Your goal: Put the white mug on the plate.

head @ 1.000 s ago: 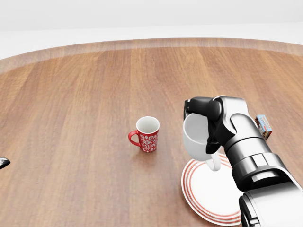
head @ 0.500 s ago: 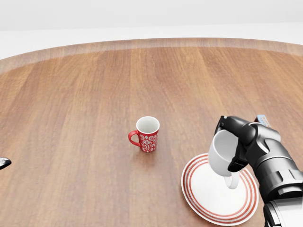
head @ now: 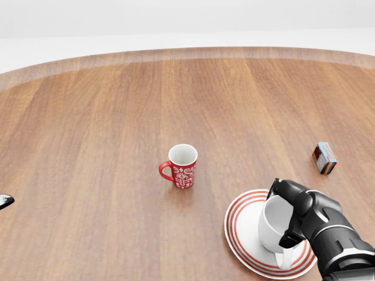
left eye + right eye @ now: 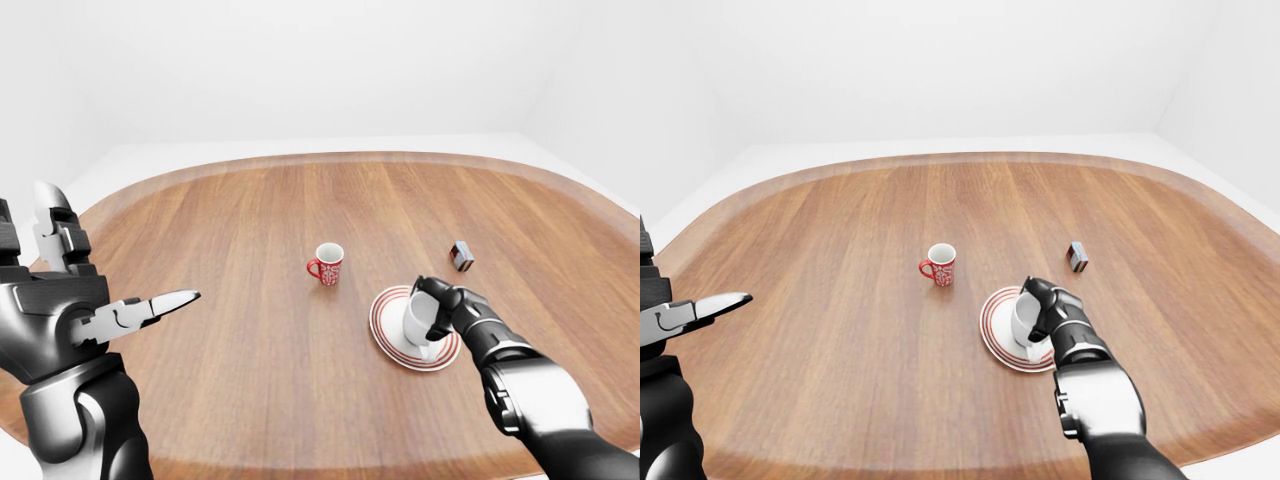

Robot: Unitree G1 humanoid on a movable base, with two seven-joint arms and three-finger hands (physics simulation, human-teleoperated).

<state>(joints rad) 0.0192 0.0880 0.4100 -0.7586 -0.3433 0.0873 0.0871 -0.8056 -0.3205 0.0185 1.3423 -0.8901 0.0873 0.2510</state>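
White glazed mug (image 3: 275, 229) sits low over the red-ringed white plate (image 3: 243, 231) near my edge of the wooden surface (image 3: 117, 117), my right robot hand (image 3: 299, 218) clamped round it. I can't tell it's seated; releasing it tilted could tip it. Farther off, the red patterned mug (image 3: 183, 165) is safe.

Two mugs are out here: one plain white ceramic mug (image 3: 276, 230) and one red ceramic mug with a white pattern and white inside (image 3: 182, 165). There is a single round white plate ringed with red stripes (image 3: 241, 229). One small box, reddish brown with a blue side (image 3: 324, 158), makes up the only other loose item. All of it sits on one big oval wooden table (image 4: 250, 240). Two robot hands show, a left hand (image 4: 90, 300) and a right hand (image 3: 302, 213).
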